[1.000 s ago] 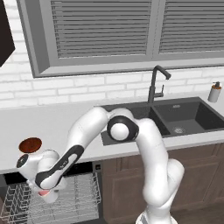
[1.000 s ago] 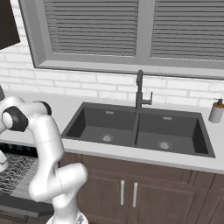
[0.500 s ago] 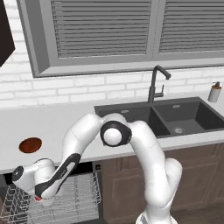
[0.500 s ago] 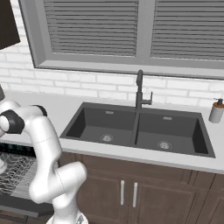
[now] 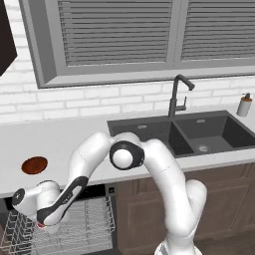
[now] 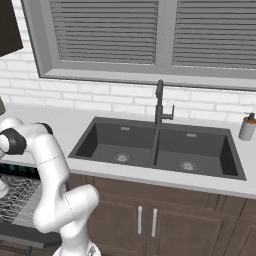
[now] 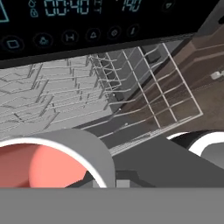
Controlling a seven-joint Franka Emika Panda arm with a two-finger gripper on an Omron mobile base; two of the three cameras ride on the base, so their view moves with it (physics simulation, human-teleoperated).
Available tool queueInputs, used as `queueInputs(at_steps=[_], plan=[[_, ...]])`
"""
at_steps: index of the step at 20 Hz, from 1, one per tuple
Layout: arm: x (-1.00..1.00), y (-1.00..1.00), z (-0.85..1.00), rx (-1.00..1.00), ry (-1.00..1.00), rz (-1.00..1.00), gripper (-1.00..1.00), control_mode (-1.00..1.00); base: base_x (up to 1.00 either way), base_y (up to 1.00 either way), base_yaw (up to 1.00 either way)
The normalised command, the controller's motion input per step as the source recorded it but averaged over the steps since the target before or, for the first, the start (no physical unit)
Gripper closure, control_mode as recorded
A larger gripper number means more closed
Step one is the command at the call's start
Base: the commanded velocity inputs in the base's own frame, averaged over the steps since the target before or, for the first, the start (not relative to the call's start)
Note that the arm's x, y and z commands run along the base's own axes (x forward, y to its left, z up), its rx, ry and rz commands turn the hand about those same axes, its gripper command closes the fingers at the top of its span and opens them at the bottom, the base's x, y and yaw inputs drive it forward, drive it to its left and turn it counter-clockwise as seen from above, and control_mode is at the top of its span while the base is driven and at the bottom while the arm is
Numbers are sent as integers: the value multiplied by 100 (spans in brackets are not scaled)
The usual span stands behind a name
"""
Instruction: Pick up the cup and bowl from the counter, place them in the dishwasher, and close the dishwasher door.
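Observation:
My gripper (image 5: 41, 225) hangs low at the left, over the pulled-out grey wire rack (image 5: 79, 226) of the dishwasher (image 7: 65, 26), and is shut on the cup (image 7: 48, 162). The cup's grey-white rim and red inside sit very close in the hand view, and a bit of its red (image 5: 43, 225) shows under the hand. Beyond the cup, the hand view looks at the rack (image 7: 78, 96) and the black control strip with bluish lights. The dark red-brown bowl (image 5: 34, 165) lies on the counter (image 5: 64, 137) at the left, above my hand. The dishwasher door (image 6: 35, 239) lies folded down under the rack.
A dark double sink (image 5: 169, 134) with a black faucet (image 5: 175, 97) is set in the counter to the right. A soap dispenser (image 6: 246, 127) stands at the far right. Brown wooden cabinets (image 5: 229, 199) run below the counter beside the dishwasher.
The arm has moved down a little with the cup, bringing the hand lower over the rack. The bowl has stayed where it was.

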Motion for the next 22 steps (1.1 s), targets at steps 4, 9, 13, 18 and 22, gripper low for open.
queueInputs(at_steps=[4, 9, 13, 18, 22], plan=[[20, 1, -55, 0, -4, 4, 100, -100, 0, 0, 0], [38, 0, -46, 0, -2, 10, 100, -100, 0, 0, 0], [41, 0, -26, 0, -1, 11, 100, -100, 0, 0, 0], [31, 0, -17, 0, -1, 10, 100, -100, 0, 0, 0], [21, 7, -31, 0, -1, 8, 100, -100, 0, 0, 0]])
